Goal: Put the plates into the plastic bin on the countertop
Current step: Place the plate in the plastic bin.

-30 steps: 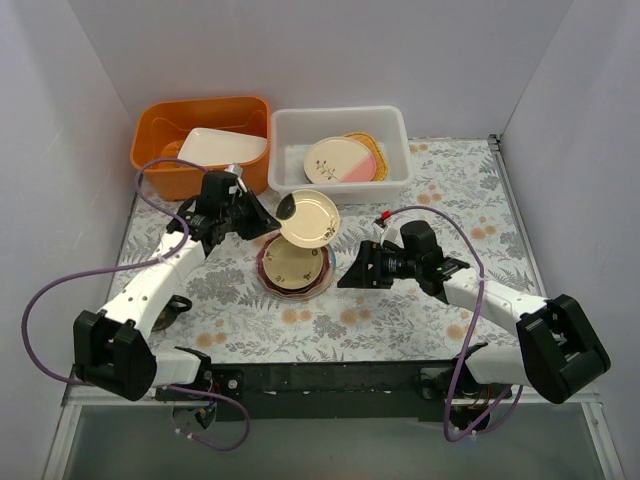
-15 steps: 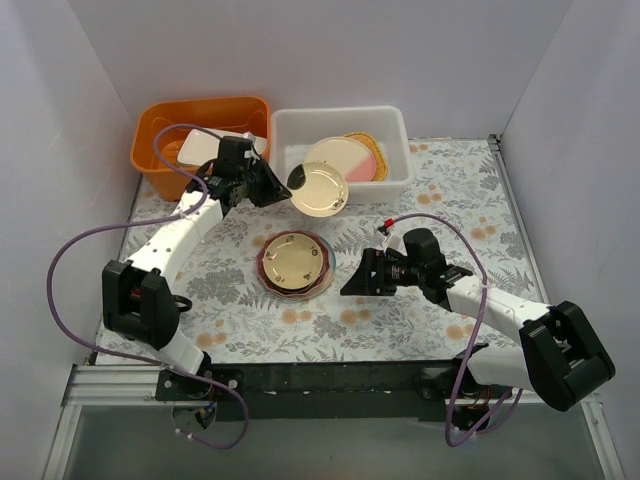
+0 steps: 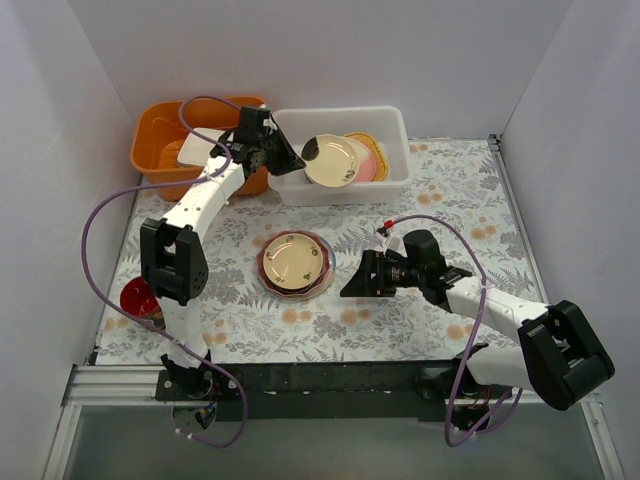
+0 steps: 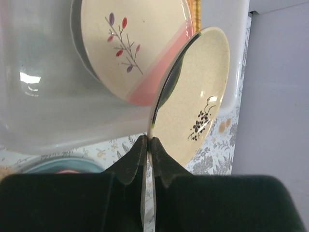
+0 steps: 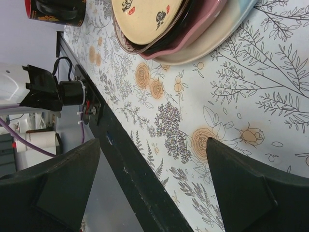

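Left arm [image 3: 200, 195] extended far forward, jaws pinched; right arm [image 3: 482, 298] low, jaws apparently spread

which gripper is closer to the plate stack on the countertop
Right. The right gripper sits open just beside the plate stack on the countertop; the left gripper is farther back at the white bin, shut on a cream plate.

Left gripper [image 4: 148, 141] fingers pinched on rim of speckled cream plate [image 4: 193, 106], black flower sprig, held edge-on. Beyond: cream-and-pink plate [image 4: 130, 43], twig motif, inside white translucent bin [image 4: 48, 111]. Fern-print countertop [image 4: 218, 144] beside the bin.
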{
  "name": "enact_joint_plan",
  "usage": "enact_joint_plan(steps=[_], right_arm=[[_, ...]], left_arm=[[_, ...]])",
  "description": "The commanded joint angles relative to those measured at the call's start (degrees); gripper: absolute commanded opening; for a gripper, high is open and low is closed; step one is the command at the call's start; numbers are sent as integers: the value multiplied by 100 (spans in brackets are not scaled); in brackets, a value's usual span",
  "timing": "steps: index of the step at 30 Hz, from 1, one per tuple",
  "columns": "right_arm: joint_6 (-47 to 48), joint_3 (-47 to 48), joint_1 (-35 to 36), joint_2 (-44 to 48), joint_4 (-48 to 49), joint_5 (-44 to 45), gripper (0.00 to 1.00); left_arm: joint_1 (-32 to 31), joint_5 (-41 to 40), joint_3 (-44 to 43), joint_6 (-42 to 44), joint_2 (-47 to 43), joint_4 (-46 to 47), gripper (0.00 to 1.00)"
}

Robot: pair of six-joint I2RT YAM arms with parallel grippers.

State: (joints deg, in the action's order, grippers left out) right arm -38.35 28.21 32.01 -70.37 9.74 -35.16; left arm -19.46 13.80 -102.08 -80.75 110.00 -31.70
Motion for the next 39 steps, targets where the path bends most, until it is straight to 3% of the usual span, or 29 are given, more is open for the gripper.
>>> enact_joint_plan(steps=[1, 11, 23, 39], right_arm=[[187, -17, 33, -108, 301, -149, 98], [187, 141, 33, -434, 345, -237, 98], [258, 264, 25, -653, 292, -228, 98], [319, 335, 25, -715, 187, -193, 98]], left_arm=[[22, 79, -725, 60, 241, -64, 0], [39, 96, -1718, -151, 1225, 50, 0], [48, 0, -2262, -406, 1919, 200, 0], [48, 140, -2132, -530, 2184, 367, 0]])
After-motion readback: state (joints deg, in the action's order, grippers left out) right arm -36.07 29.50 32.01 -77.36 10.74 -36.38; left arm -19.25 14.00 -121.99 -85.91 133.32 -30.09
